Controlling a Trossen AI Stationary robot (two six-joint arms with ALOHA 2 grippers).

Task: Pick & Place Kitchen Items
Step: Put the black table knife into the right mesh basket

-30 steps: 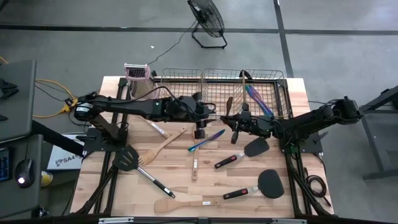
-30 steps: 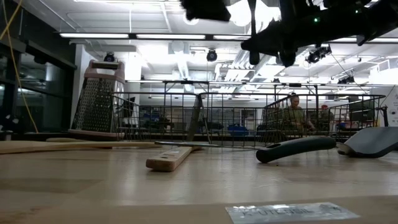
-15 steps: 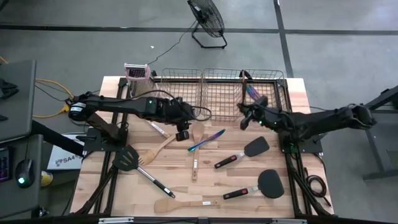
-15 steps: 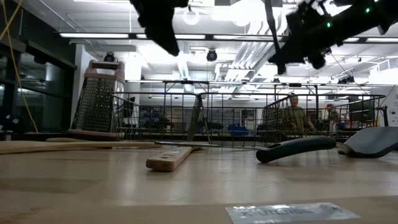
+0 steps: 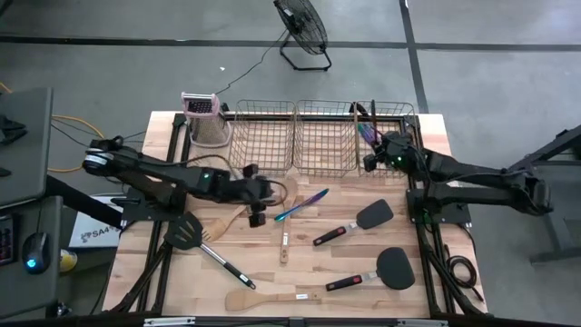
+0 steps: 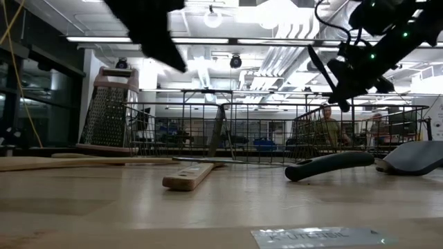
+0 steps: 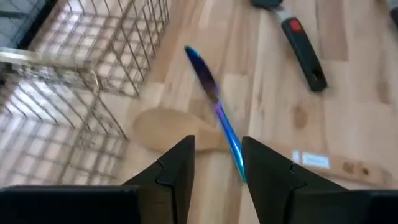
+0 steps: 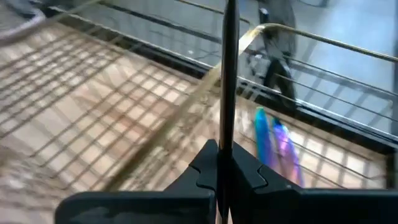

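Note:
My right gripper (image 5: pixel 372 159) is over the near rim of the right wire basket (image 5: pixel 397 127), shut on a slim dark utensil (image 8: pixel 227 68). That basket holds iridescent cutlery (image 8: pixel 266 140). My left gripper (image 5: pixel 257 216) hangs open above the table, left of centre. Under its fingers lie a wooden spoon (image 7: pixel 163 127) and an iridescent blue-purple piece of cutlery (image 7: pixel 214 106), both flat on the wood and untouched. More utensils lie on the table: black spatulas (image 5: pixel 374 215) (image 5: pixel 395 268), a slotted one (image 5: pixel 186 232) and a wooden spatula (image 5: pixel 263 298). My right gripper pinches the slim dark utensil between its two fingers, at one end of its shaft (image 8: pixel 226 134). The shaft sticks out past the fingertips, slanting up toward the table's far side. The utensil is lifted clear, above the right basket's rim.
Three wire baskets (image 5: pixel 324 136) stand in a row along the far edge. A metal box grater with a pink top (image 5: pixel 201 118) stands to their left. The long wooden spoon (image 5: pixel 284 245) lies mid-table. People show in the room beyond the baskets in the low view.
My left gripper has gone from beside the middle basket toward the table's near left and down, over the wooden spoon, staying open. My right gripper has carried the slim utensil from mid-table toward the far right, to the right basket, tipping up from pointing down.

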